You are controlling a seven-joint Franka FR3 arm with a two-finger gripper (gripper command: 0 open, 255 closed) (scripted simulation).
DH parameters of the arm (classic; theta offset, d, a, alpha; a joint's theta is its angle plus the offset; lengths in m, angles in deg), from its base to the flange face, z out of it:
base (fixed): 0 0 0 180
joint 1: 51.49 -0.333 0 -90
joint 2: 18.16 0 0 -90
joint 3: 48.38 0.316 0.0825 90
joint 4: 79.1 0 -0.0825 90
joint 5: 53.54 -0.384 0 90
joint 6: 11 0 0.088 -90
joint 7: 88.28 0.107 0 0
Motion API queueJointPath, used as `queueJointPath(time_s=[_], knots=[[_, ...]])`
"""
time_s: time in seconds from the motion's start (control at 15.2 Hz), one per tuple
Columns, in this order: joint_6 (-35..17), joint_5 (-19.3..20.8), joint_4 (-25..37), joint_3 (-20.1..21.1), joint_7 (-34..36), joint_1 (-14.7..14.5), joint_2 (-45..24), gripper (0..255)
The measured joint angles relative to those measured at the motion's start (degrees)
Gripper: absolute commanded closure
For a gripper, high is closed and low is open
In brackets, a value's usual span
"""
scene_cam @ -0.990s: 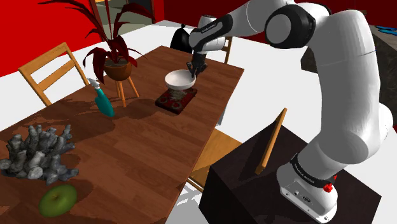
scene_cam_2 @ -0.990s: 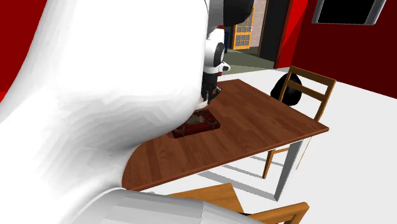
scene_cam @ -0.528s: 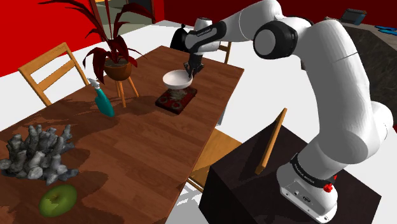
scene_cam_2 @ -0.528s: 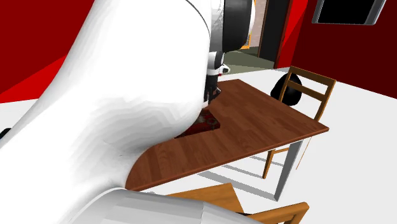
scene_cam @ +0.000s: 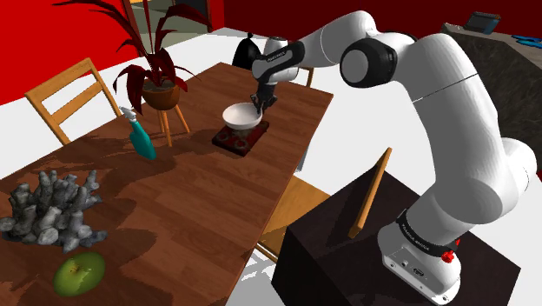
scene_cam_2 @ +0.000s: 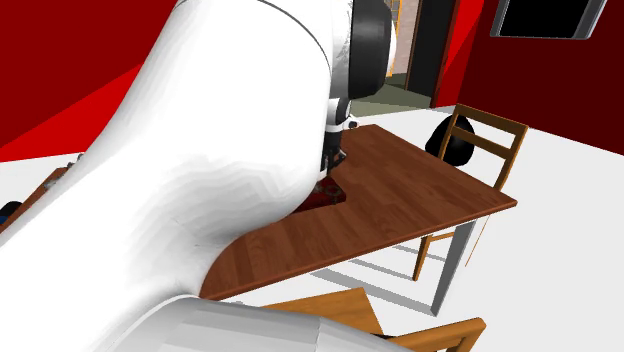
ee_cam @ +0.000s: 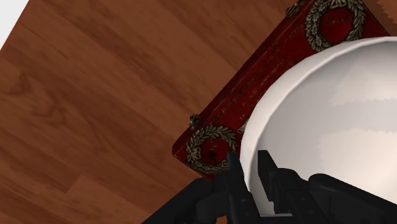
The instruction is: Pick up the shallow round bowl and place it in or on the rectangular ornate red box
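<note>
A shallow white round bowl (scene_cam: 240,116) hangs just above a flat rectangular red box (scene_cam: 241,137) with ornate wreath patterns, on the wooden table (scene_cam: 174,200). My black gripper (scene_cam: 258,103) is shut on the bowl's rim, at the side toward the shoulder view's right. In the wrist view the two fingers (ee_cam: 236,184) clasp the edge of the bowl (ee_cam: 331,108), and the red box (ee_cam: 254,95) lies directly below it. In the second exterior view the arm hides most of the red box (scene_cam_2: 328,194).
On the table stand a red-leaved plant in a pot (scene_cam: 159,83), a teal spray bottle (scene_cam: 141,139), a grey coral-like piece (scene_cam: 50,209) and a green apple (scene_cam: 79,272). Wooden chairs (scene_cam: 69,96) stand around it. A black bag (scene_cam_2: 456,143) sits on one chair.
The gripper has carried the bowl to the shoulder view's left and lowered it over the red box. The arm has stretched further out.
</note>
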State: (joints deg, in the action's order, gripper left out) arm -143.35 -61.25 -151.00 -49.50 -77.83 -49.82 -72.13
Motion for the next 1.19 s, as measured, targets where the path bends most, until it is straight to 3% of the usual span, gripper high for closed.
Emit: queueJointPath(time_s=[0.86,0.92,1.19], knots=[[-2.62,-0.17,1.47,0.18,-0.34,0.13,-4.02,255],[-2.62,-0.17,1.45,0.18,-0.34,0.13,-4.01,0],[-2.62,-0.17,1.45,0.20,-0.34,0.12,-4.01,0]])
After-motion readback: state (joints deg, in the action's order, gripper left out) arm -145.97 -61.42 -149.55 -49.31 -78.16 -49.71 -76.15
